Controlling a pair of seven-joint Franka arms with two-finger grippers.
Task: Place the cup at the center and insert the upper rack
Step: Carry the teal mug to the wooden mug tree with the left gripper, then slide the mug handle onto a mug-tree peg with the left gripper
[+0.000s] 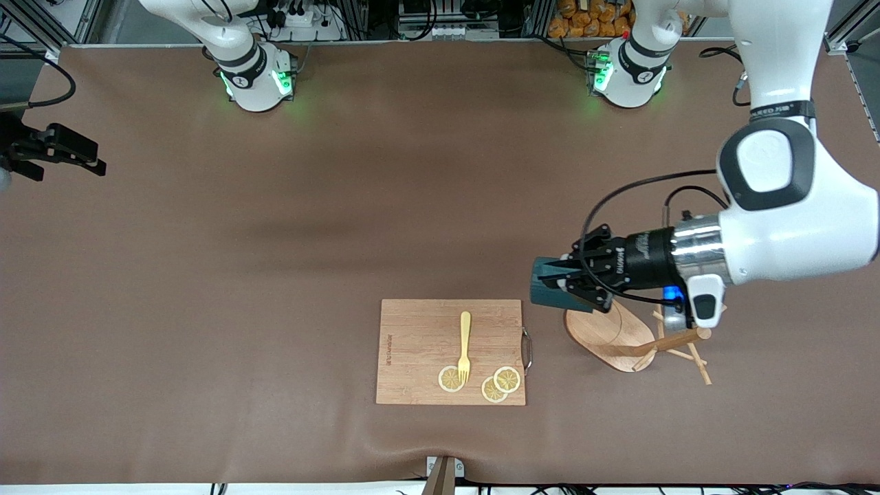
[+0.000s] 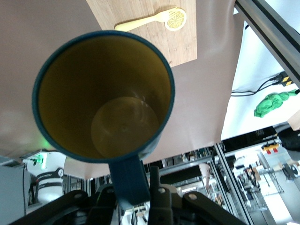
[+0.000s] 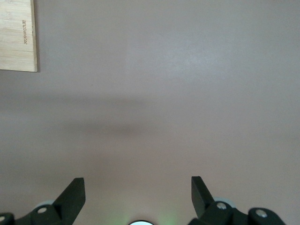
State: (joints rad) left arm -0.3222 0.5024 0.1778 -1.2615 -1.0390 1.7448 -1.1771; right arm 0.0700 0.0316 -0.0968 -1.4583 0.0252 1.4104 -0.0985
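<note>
My left claw is pinching the cup by its small side handle, fingers pressed tight on it. The cup is up in the air, tipped on its side, over the bare surface at the edge of the upper rack's oval base, between that base and the cutting board. In the left wrist view the cup fills most of the frame: dark teal wall, mustard-yellow inside, nothing in it, the handle running down into my fingers.

The upper rack stands upright on the surface toward the left arm's end, its oval base flat, its post and thin pegs rising from it. It sits just beside the cutting board, not touching it.

On the cutting board: a yellow fork and three lemon slices; the fork's tines rest on one slice.

My right claw waits over the right arm's end of the surface, well apart from everything. Its fingers are spread wide with nothing between them; only bare surface and a corner of the cutting board show below it.
</note>
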